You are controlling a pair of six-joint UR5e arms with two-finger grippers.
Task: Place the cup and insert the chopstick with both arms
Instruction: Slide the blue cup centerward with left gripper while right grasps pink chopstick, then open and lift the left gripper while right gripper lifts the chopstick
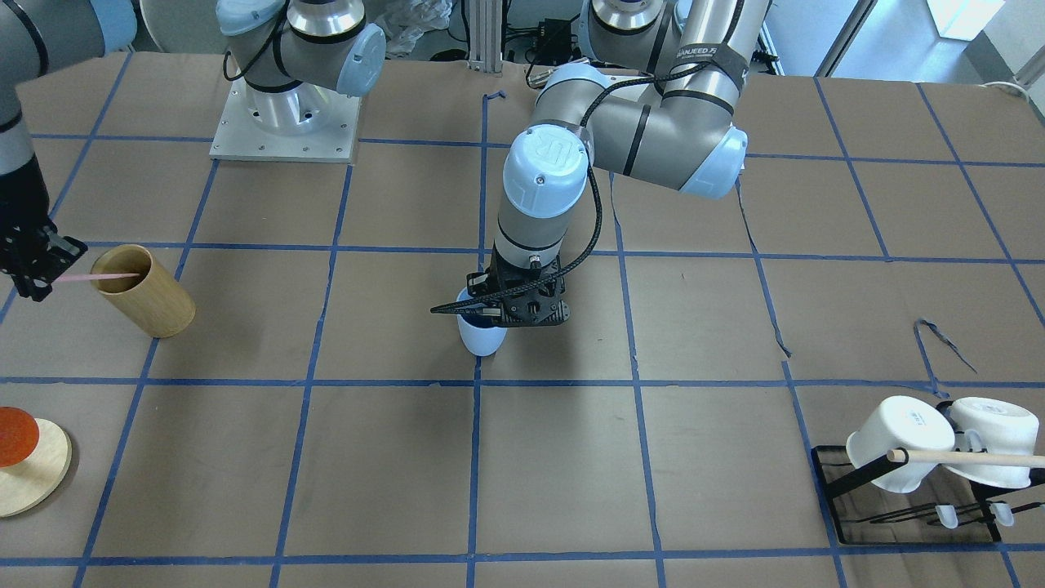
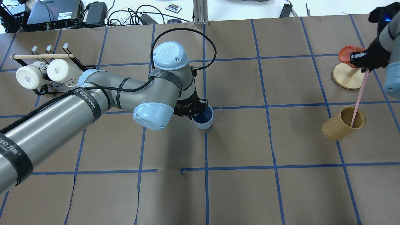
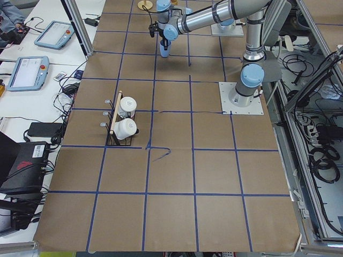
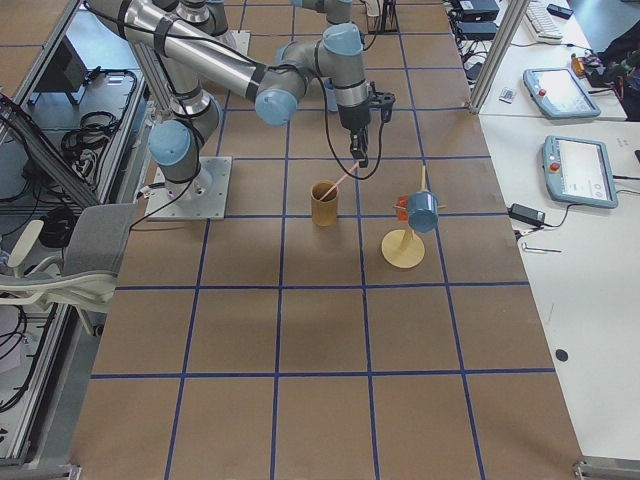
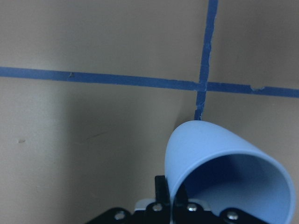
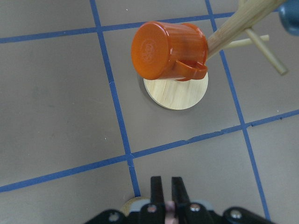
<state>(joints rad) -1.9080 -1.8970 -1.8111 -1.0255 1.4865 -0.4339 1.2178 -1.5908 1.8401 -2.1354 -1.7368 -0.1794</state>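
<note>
In the front view, the left gripper (image 1: 522, 309) hangs over the middle of the table (image 1: 653, 457). The pale blue cup (image 1: 478, 336) is at its 8 o'clock, tilted. At the far left edge the right gripper (image 1: 34, 263) holds a pink chopstick (image 1: 94, 278). It runs toward 3 o'clock into the mouth of a bamboo holder (image 1: 155, 304). An orange mug (image 1: 15, 434) hangs on a wooden stand (image 1: 37, 472) at that gripper's 6 o'clock. White cups (image 1: 898, 445) hang on a rack (image 1: 861, 472) at the bottom right.

In the overhead view, the cup is just beside a crossing of blue tape lines (image 2: 237, 107), at 4 o'clock of the left gripper. The chopstick slants from the right gripper toward 7 o'clock, with its lower end inside the holder.

In the left wrist view, the fingers (image 5: 160, 186) pinch the cup's wall at the rim, and the cup's mouth leans toward the camera. I cannot tell whether its base touches the table.

In the right wrist view, the fingers (image 6: 156, 186) are pressed together on the chopstick's top end. The orange mug is at 12 o'clock.
</note>
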